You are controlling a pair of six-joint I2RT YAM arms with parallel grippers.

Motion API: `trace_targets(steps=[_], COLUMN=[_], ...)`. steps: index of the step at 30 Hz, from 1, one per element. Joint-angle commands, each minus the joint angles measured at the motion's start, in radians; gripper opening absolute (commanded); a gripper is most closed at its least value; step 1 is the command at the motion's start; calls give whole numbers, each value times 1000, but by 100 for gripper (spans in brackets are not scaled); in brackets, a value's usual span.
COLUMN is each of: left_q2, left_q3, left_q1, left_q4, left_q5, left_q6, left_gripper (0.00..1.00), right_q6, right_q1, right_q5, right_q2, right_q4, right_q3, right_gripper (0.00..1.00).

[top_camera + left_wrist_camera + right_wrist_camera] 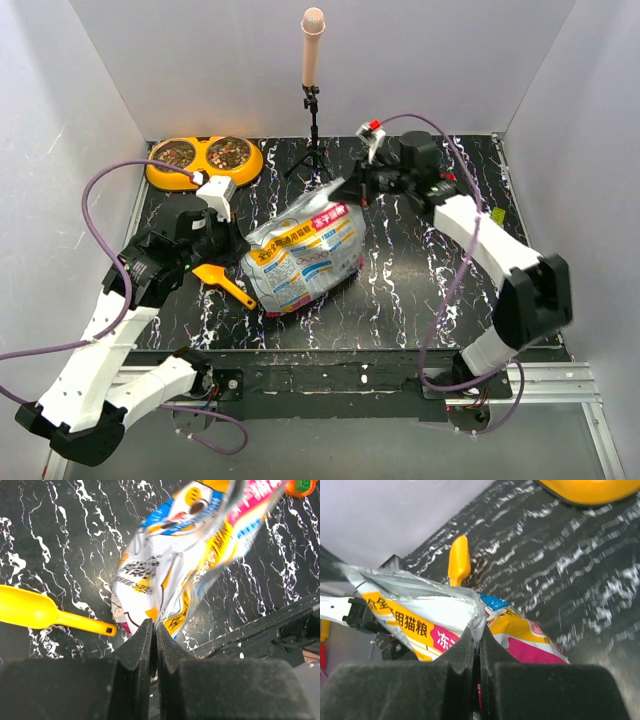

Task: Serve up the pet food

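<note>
Right gripper [476, 641] clamped on bag [300, 255] top edge; left gripper [154, 630] pinching its left corner. Bag hangs over mid-table, pet food hidden inside. Risk: thin film slips, contents spill short of double bowl [205, 160].

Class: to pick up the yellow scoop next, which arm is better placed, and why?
Left, probably. The scoop lies beside the left tool, on the near-left side of the bag. The right tool pinches the bag's far end, with the bag between it and the scoop. Left would first release the bag.
</note>
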Motion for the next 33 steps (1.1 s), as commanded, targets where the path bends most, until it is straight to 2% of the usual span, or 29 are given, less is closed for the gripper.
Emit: trace_targets(steps=[1,4,5,6,8,9,10,11,14,18,23,27,30,33], left_q2=[-47,13,28,37,54,63,80,91,105,82,50,21,-9,-33], left_q3=[-67,-88,-93,-102,-99,-87,-66,-46,-7,-26,-9,-23,-42,-52], left_q1=[2,5,5,3,5,5,5,3,3,3,3,3,3,2], left_q4=[161,273,307,333,344,324,290,255,195,209,195,169,152,143], left_q5=[-85,96,158,202,263,282,303,322,369,420,472,484,486,458], left_q6=[-23,26,61,82,148,180,219,251,337,360,369,405,451,481], left_gripper=[0,0,0,0,0,0,0,0,0,0,0,0,0,0], right_q6=[-134,-214,-243,-267,-328,-366,-467,-521,-682,-782,-917,-980,-1035,-1048], right_q1=[-73,-75,-75,-75,-72,-60,-37,9,161,276,379,417,439,473], right_q5=[240,309,313,326,335,332,320,351,552,662,685,631,565,545], right_q2=[-317,-436,-482,-522,-567,-570,-558,-532,-460,-409,-271,-156,-80,-73], right_q4=[-177,-362,-387,-417,-508,-563,-650,-751,-925,-876,-911,-962,-1066,-1115], right_q3=[-48,-109,-155,-190,-197,-172,-127,-61,85,161,294,398,483,478], right_gripper=[1,1,6,15,42,65,78,80,83,86,88,86,84,83])
